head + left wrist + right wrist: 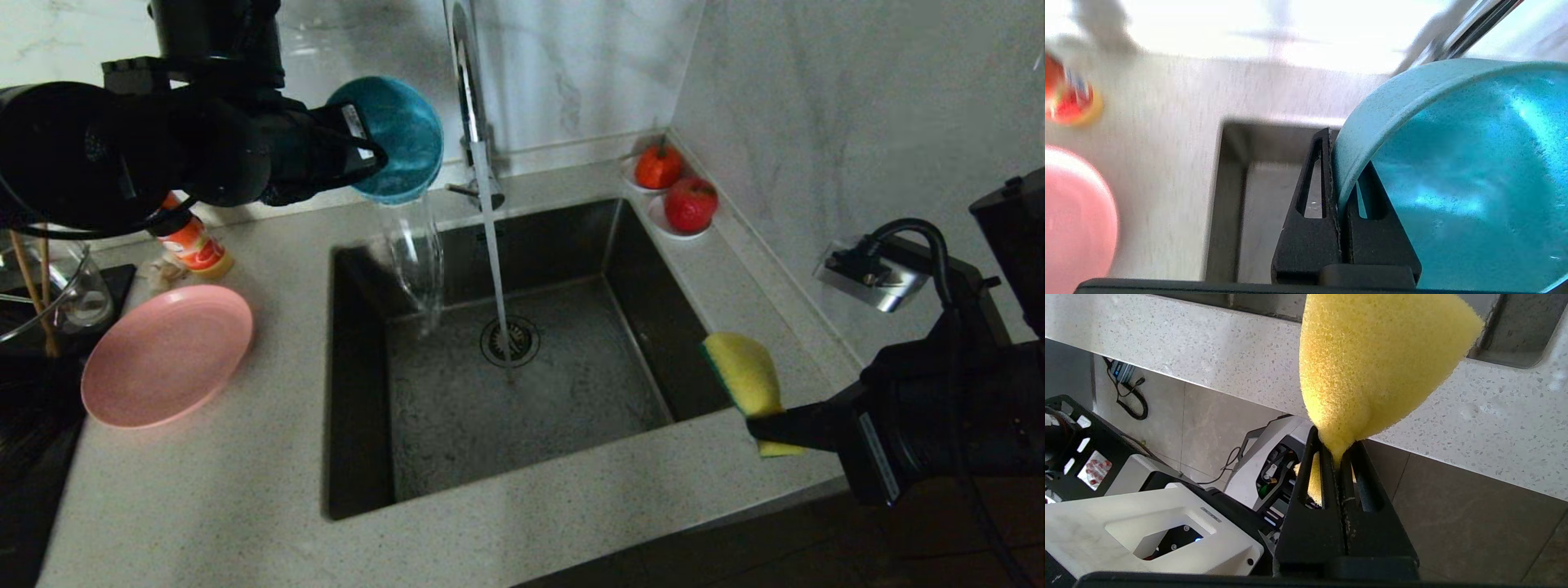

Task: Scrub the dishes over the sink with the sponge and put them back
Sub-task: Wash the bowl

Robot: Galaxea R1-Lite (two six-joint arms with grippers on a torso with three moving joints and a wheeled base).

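Observation:
My left gripper (359, 151) is shut on the rim of the teal bowl (400, 135), held tilted above the sink's (359, 392) far left corner. Water pours out of the bowl into the basin. In the left wrist view the bowl (1461, 171) fills the right side, its rim pinched between my gripper's (1337, 163) black fingers (1312, 196). The pink plate (167, 353) lies on the counter left of the sink. My right gripper (755, 425) hovers over the sink's near right corner, shut on the yellow and green sponge (744, 373), seen squeezed (1376, 363) in the right wrist view.
The chrome tap (469, 90) runs a stream onto the drain strainer (510, 340). Two red fruits on white saucers (686, 204) sit in the back right corner. A glass cup with chopsticks (57, 286) and an orange-labelled bottle (192, 245) stand at the left.

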